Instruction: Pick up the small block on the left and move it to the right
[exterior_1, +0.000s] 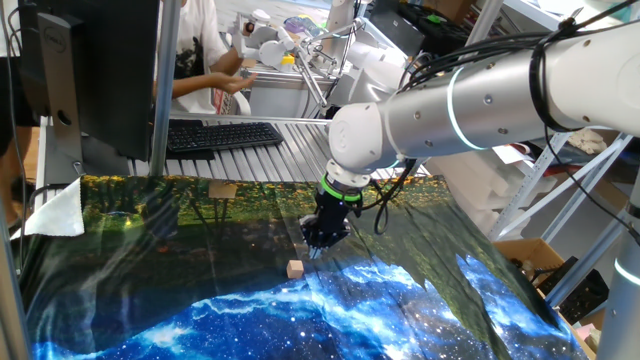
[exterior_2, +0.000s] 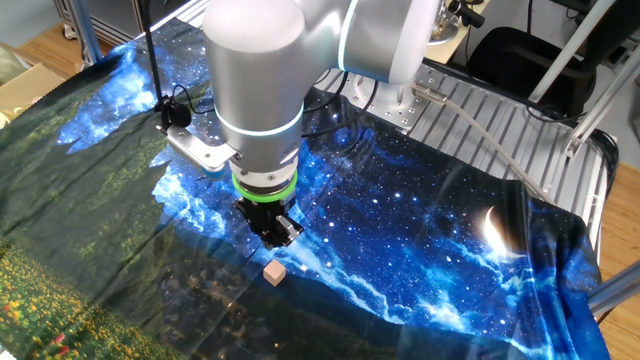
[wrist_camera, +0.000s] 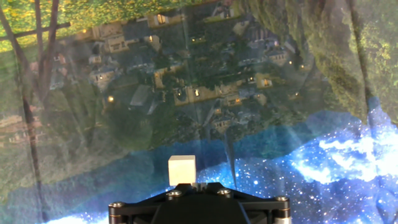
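The small block (exterior_1: 294, 268) is a tiny pale tan cube lying on the printed cloth, near where the dark forest print meets the blue starry print. It also shows in the other fixed view (exterior_2: 275, 273) and in the hand view (wrist_camera: 181, 170). My black gripper (exterior_1: 322, 243) hangs just above the cloth, a little behind and to the right of the block and apart from it. In the other fixed view the gripper (exterior_2: 274, 230) is higher in the picture than the block. In the hand view the gripper (wrist_camera: 188, 185) has its fingertips together and holds nothing.
A wider flat tan piece (exterior_1: 222, 190) is printed at the cloth's far edge. A keyboard (exterior_1: 222, 135) and a monitor (exterior_1: 90, 70) stand behind the cloth. A metal slatted surface (exterior_2: 500, 130) borders the cloth. A person's arm (exterior_1: 215, 80) is at the back.
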